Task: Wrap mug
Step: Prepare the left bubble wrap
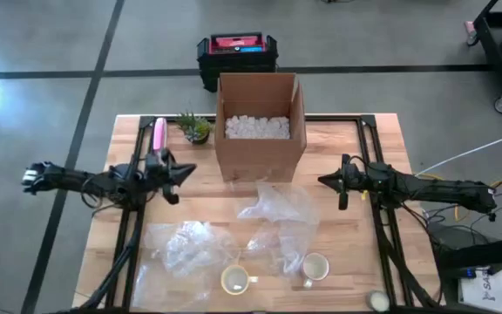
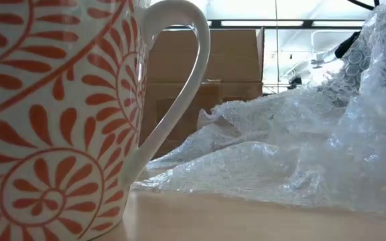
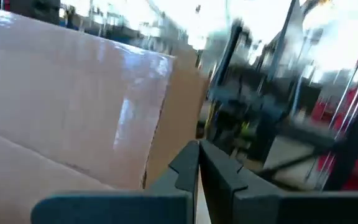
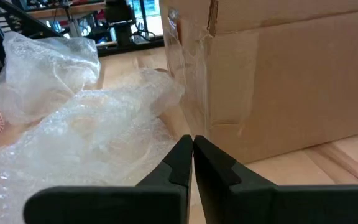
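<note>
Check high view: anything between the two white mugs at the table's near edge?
Some bare wood between the left white mug and the right white mug; crumpled clear bubble wrap reaches into the gap.

Patterned mug cut off at frame edge; room beyond box perhaps blurred.

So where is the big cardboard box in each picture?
High view: cardboard box at top centre, open, white bits inside.
Low view: box behind the mug handle.
Left wrist view: box wall fills the left.
Right wrist view: box corner at right.
Shared landmark: bubble wrap beside it.
</note>
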{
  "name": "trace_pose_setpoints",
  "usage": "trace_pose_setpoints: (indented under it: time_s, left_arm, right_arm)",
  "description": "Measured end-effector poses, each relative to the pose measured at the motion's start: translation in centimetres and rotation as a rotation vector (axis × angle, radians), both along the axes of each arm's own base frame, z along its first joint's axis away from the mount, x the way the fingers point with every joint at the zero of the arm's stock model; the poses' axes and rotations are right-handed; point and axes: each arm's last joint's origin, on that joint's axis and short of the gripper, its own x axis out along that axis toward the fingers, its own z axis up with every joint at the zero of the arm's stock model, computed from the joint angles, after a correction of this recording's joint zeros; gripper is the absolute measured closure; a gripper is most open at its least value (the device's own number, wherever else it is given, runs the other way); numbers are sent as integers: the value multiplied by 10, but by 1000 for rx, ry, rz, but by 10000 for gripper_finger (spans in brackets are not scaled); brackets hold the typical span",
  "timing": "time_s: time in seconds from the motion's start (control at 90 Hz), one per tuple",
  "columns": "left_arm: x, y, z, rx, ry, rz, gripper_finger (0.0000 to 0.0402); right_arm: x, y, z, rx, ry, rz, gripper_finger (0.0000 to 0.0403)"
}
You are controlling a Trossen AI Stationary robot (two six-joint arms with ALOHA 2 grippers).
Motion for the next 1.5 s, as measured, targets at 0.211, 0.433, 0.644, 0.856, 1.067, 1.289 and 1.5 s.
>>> trace_pose_setpoints:
  time_s: [0.211, 0.433, 0.644, 0.856, 1.067, 1.289, 1.5]
  left_arm:
    - [19, -8, 84, 12, 435, -92, 402]
    - [50, -48, 125, -288, 767, -432, 402]
    - [84, -130, 101, -341, 1022, -601, 402]
    - [112, -166, 58, -408, 1167, -584, 402]
    - [127, -177, 16, -497, 1283, -529, 402]
    - [127, -173, 8, -540, 1302, -417, 402]
    - [116, -154, -6, -505, 1431, -231, 402]
  right_arm:
    - [0, 0, 0, 0, -1, -1, 403]
    - [0, 0, 0, 0, 0, 0, 403]
    - [0, 0, 0, 0, 0, 0, 403]
    - [0, 0, 0, 0, 0, 0, 403]
    - [0, 0, 0, 0, 0, 0, 403]
    - [0, 0, 0, 0, -1, 0, 403]
    - [0, 0, 0, 0, 0, 0, 403]
